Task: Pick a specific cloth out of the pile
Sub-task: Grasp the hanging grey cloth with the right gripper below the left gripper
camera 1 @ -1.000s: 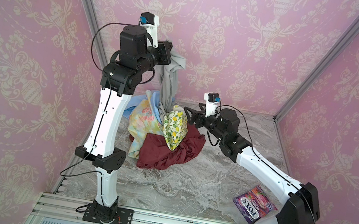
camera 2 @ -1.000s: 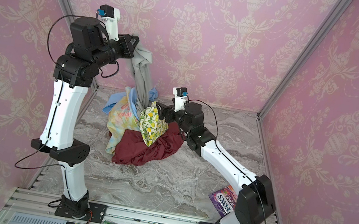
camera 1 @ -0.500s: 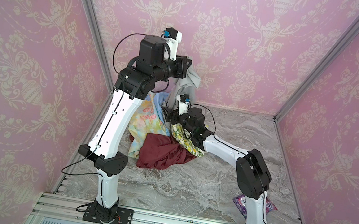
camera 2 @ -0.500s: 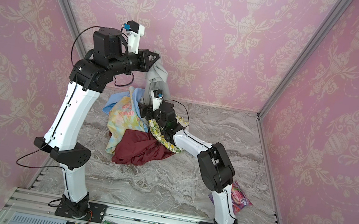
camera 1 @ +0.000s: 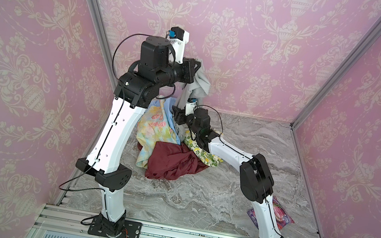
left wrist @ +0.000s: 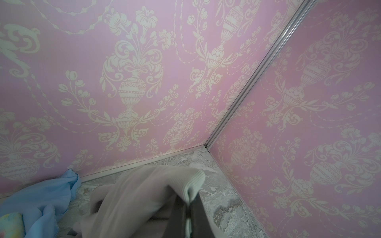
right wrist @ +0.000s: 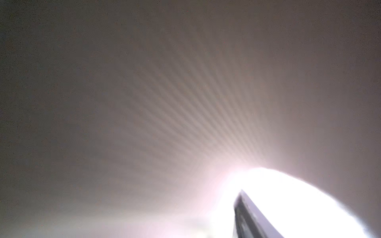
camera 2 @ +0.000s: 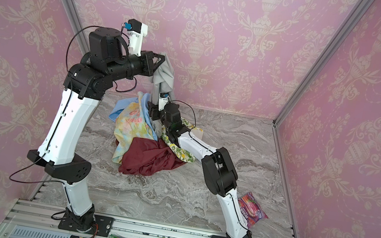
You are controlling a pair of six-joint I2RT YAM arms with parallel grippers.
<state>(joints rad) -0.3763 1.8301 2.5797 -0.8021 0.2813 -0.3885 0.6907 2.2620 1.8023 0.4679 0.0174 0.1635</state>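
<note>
My left pincer [camera 1: 194, 68] is clamped on a ribbed hem of the plain, soft light grey cloth [camera 1: 199, 84], held high against the far wall. The left wrist view shows that hem nipped between its dark fingers [left wrist: 177, 218]. From there the cloth hangs down to the far edge of the pile [camera 1: 155, 134] of mixed cloths, where my right pincer [camera 1: 176, 117] sits just beside it. Whether that one is open or closed I cannot tell, because its camera is smothered by grey ribbed fabric, with one finger [right wrist: 247, 220] showing against glare.

My worry is the cloth's lower end, hidden behind the right wrist. If it is trapped under the thin light blue cloth [left wrist: 41, 197] or the shiny maroon cloth [camera 1: 171, 160], pulling could drag those up or work the small hem bite loose. The right forearm also lies across the lemon-print white cloth [camera 1: 202, 152] and could snag it.
</note>
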